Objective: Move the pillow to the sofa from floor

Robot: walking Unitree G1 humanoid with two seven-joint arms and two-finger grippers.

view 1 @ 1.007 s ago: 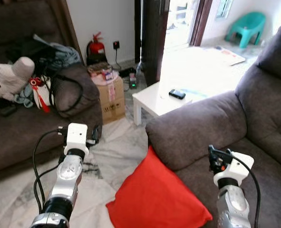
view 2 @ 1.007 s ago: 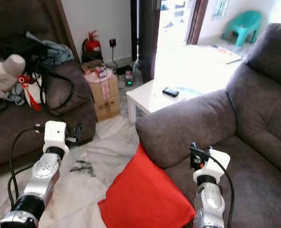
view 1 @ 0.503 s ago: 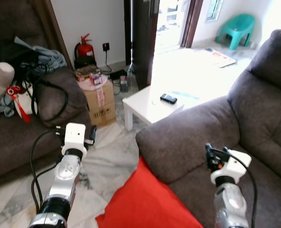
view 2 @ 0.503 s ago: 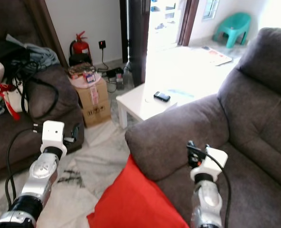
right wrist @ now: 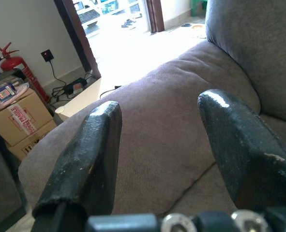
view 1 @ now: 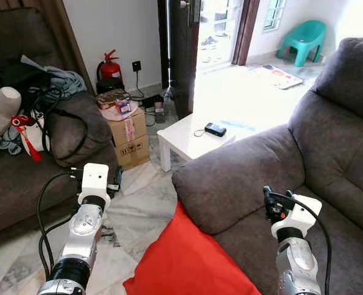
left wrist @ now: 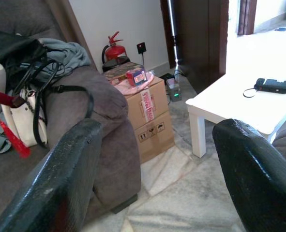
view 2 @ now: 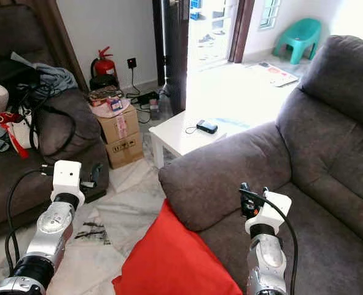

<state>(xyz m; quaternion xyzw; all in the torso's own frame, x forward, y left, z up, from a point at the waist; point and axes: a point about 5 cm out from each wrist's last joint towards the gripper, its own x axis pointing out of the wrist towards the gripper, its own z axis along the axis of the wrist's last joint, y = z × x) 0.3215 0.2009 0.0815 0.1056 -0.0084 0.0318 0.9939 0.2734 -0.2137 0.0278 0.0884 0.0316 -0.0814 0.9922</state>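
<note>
1. Both end effectors are wide open and hold nothing. Your left end effector (left wrist: pixel 152 169) is up over the floor (view 1: pixel 138 209), and its two fingers (left wrist: pixel 60 179) stand far apart. Your right end effector (right wrist: pixel 162 150) is up over the sofa (view 1: pixel 328 160), next to its fat arm.
2. Look at the red pillow (view 1: pixel 187 258). It is low down between your two arms. It leans on the front of the sofa, right under the sofa arm. Its bottom edge is cut off from view, but it looks like it is on the floor and not on the seat.
3. So the job is not done. I think it has hardly begun, because nothing is touching the pillow yet.
4. What is left: bring the end effectors down to the pillow, grab it, lift it, and put it on the sofa seat. The seat is right beside the pillow, so it should be a short trip.
5. The little white worktop (view 1: pixel 193 136) with a phone (view 1: pixel 215 129) on it stands past the sofa arm, well away from the pillow.
</note>
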